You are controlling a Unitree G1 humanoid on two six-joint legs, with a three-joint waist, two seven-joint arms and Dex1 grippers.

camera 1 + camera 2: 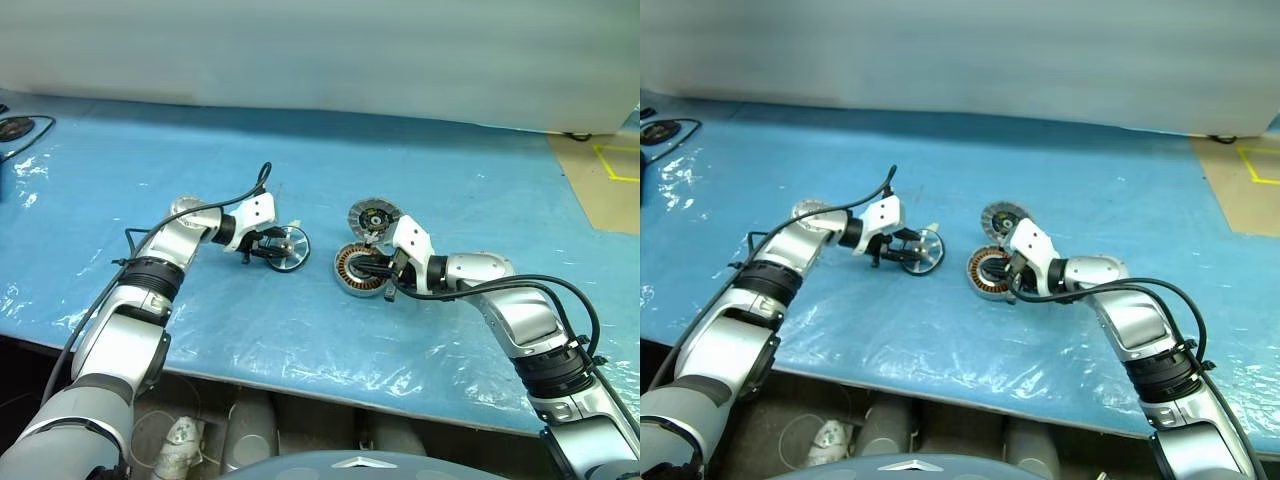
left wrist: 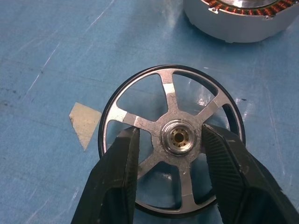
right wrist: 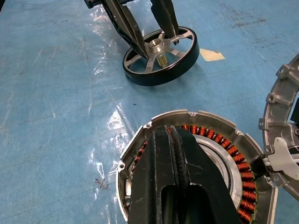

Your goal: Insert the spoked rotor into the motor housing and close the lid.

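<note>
The spoked rotor (image 2: 170, 100), a black-rimmed wheel with silver spokes and a brass-centred hub, is tilted up over the blue table left of centre. My left gripper (image 2: 170, 133) holds it, its fingers (image 2: 126, 163) on either side of the hub. To the right sits the motor housing (image 1: 350, 268), a silver ring with copper windings (image 3: 224, 140). My right gripper (image 3: 175, 135) is shut, with its tips resting on the housing's top. The lid (image 1: 372, 217), a finned silver disc with a dark hub, leans up just behind the housing.
A clear plastic sheet covers the blue table (image 1: 450, 170). A small scrap of tape (image 2: 85, 122) lies beside the rotor. A black cable and round part (image 1: 15, 128) sit at the far left. A brown board with yellow tape (image 1: 605, 180) is at the back right.
</note>
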